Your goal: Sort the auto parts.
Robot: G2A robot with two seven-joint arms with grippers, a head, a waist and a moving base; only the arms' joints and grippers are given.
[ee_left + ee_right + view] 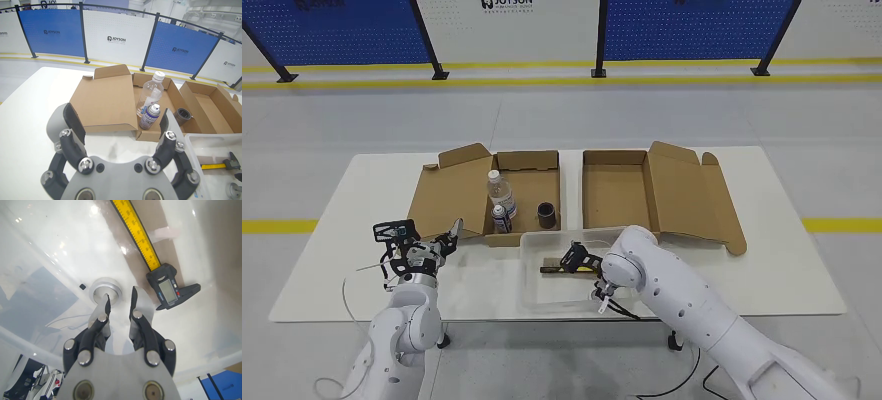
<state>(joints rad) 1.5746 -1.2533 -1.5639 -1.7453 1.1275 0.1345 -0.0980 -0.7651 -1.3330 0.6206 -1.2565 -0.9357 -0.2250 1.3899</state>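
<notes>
The clear bin (534,288) sits in the middle of the worktop (362,230), right by the edge nearest the robot. Inside it lie a shiny silver ring (96,289) and a caliper (148,253) with a yellow ruler. The right tool (121,292) hangs low in the bin over the ring. Its two fingers are a little apart and hold nothing. One finger tip is over the ring's hole and the other is just outside the ring's wall, on the caliper's side. The step in hand looks like picking up the ring. To do it well, the tool should go straight down until one finger is in the hole and one is outside, then squeeze the wall slowly. The ring looks smooth and hard, so it may slip or skid if the squeeze is fast. The outside finger should stay off the caliper, which lies near the ring. Then the ring should go straight up, high over the bin's wall. Two open boxes sit farther back. The left box (527,160) has a bottle (500,187), a spray can (501,218) and a black round part (546,212) in it. The right box (614,195) sits beside it. The left tool (117,111) is wide apart and holds nothing, over the worktop near the left box's flap.
</notes>
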